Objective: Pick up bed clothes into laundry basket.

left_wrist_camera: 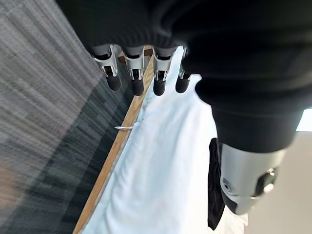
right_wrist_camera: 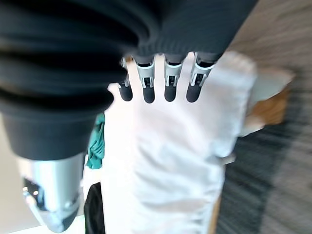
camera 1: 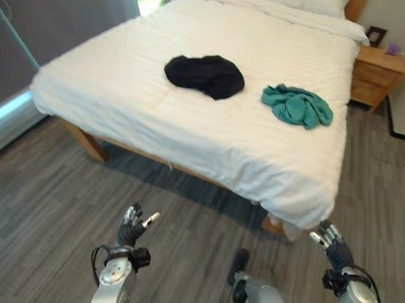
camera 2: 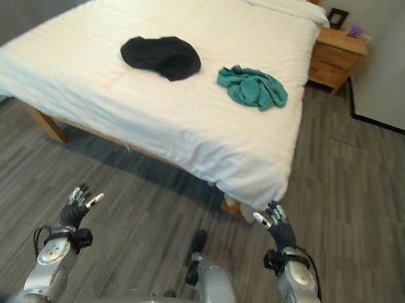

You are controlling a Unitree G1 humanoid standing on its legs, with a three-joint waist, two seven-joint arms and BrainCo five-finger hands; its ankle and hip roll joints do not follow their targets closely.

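Left eye view: nightstand (camera 1: 378,74) whole.

Black garment (camera 1: 205,75), teal garment (camera 1: 297,105), faintly striped white bedding (camera 1: 124,86).

Bed (camera 1: 191,117): landmark
Dark garment (camera 1: 205,75): on bed, mid-left
Other garment (camera 1: 297,105): on bed, right of dark garment, apart
Nightstand (camera 1: 376,78): right of bed's head

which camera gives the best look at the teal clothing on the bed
The left eye view: the teal garment lies crumpled and whole on the white bed, beside the black garment. The right eye view shows it equally whole. The right wrist view catches an edge; the left wrist view, the black garment.
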